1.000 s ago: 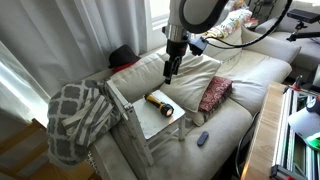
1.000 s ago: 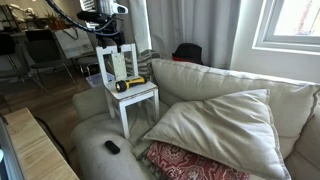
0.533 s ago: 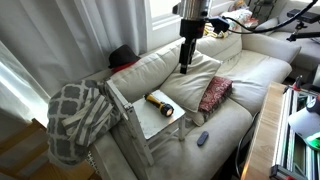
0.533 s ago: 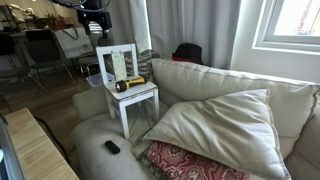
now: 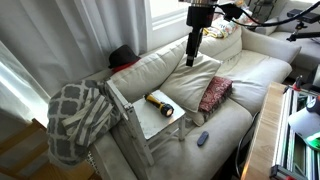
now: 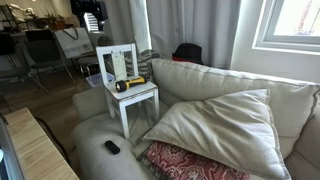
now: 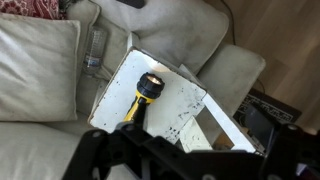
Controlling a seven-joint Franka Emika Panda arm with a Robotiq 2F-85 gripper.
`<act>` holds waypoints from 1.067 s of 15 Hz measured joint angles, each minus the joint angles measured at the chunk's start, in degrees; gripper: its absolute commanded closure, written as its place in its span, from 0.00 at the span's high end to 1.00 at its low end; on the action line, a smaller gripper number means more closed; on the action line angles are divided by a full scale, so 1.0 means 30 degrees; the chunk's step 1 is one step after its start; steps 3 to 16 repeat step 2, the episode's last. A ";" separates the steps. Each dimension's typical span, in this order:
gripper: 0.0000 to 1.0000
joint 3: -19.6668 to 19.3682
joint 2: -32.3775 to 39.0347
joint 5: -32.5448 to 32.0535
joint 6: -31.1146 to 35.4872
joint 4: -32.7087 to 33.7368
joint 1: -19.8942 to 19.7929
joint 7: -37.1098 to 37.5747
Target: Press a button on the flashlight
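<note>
— Where is the flashlight (image 5: 160, 103)?
— It lies on its side on the seat of the small white chair (image 5: 148, 122), which stands on the cream sofa (image 5: 245, 75). It has a yellow-orange body and a wider black head. The wrist view looks down on the flashlight (image 7: 143, 96), with the lens end uppermost and the body running down and to the left across the scuffed seat.
— And the gripper (image 5: 191, 58)?
— It hangs fingers-down high above the chair, well apart from the flashlight. In an exterior view the gripper (image 6: 92, 16) shows at the top edge, above the chair back.
— Are the jaws spread or pressed together?
— Spread wide.
— Anything else?
— A plaid blanket (image 5: 78, 118) is draped just beside the chair. A red patterned cushion (image 5: 214, 94) lies on the sofa's seat. A dark remote (image 5: 202, 138) sits near the front edge, apart from the chair.
</note>
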 measured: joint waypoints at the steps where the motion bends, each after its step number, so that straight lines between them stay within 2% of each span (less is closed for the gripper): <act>1: 1.00 -0.0001 0.0018 0.0000 0.0000 0.0001 0.0007 0.0000; 16: 1.00 -0.0002 0.0026 0.0000 0.0000 0.0001 0.0019 0.0000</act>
